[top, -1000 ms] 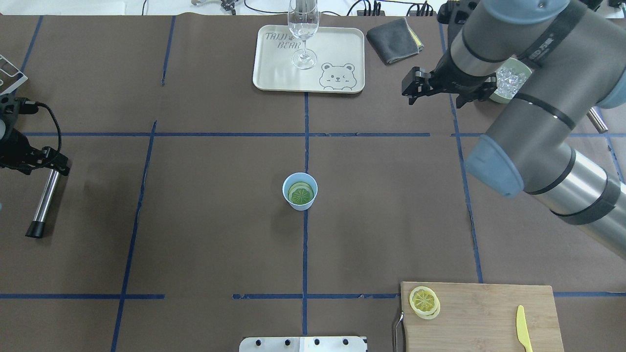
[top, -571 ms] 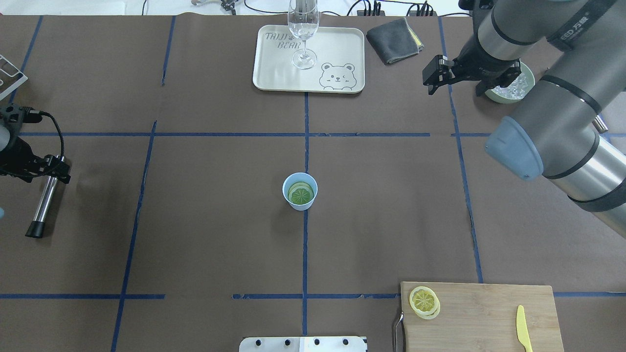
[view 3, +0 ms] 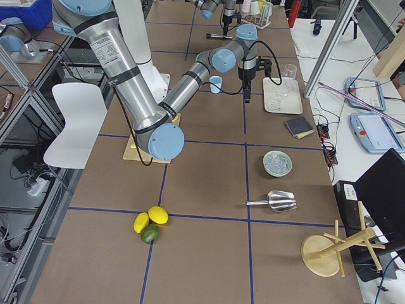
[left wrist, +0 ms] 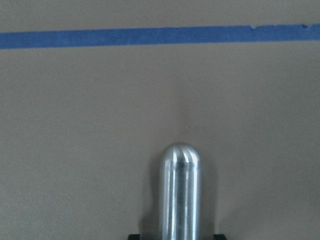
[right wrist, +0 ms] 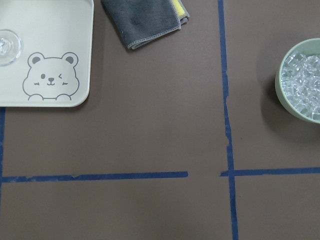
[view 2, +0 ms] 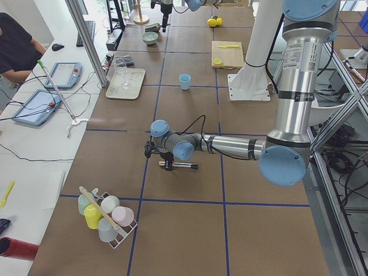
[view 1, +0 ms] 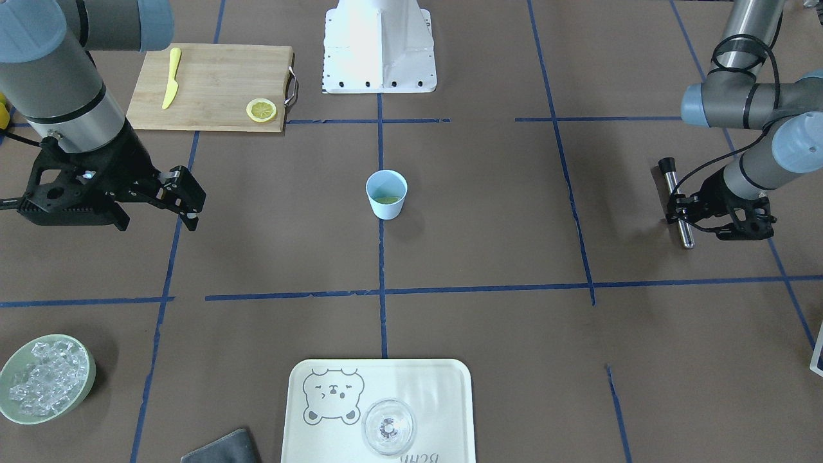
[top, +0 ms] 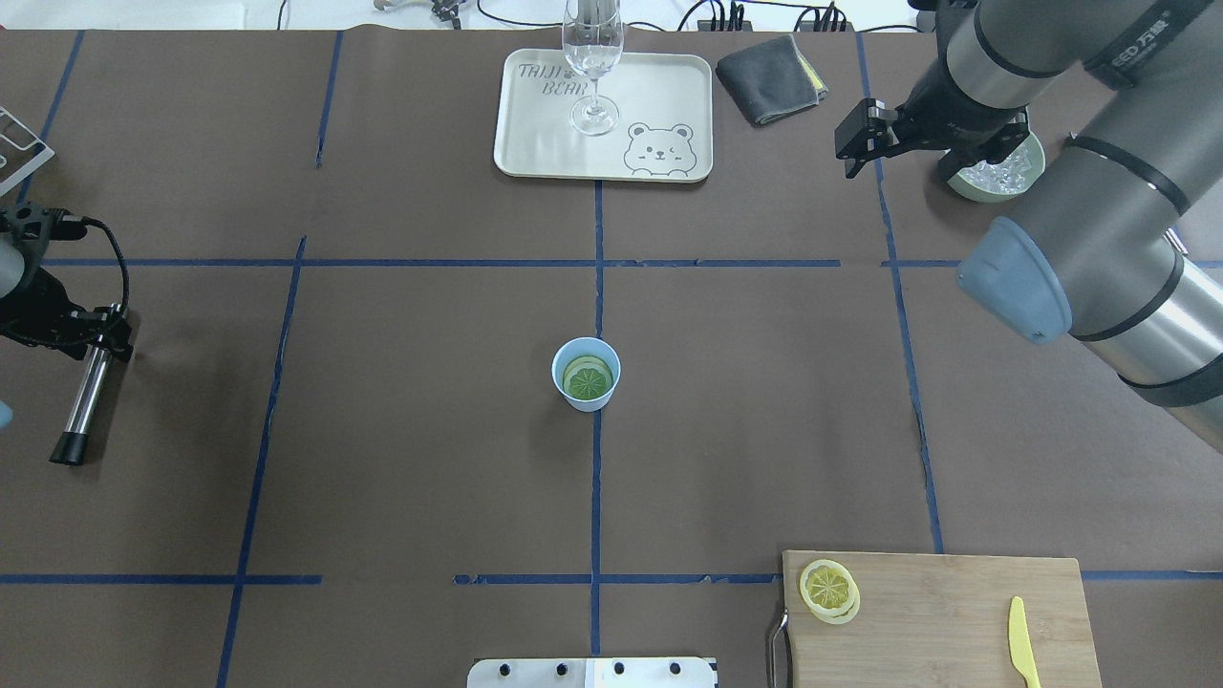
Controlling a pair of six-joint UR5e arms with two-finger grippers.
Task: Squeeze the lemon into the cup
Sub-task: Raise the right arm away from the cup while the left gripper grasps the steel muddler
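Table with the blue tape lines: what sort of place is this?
Probably a robotics lab staged as a drinks counter: a robot's left arm and right arm at a tape-gridded table, tablets on a side bench, props like a cup and ice bowl.

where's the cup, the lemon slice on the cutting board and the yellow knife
cup [view 1: 386, 210], front-facing view, outer wall below the rim
lemon slice [top: 827, 587], overhead view, centre of its cut face
yellow knife [top: 1022, 642], overhead view, middle of its length
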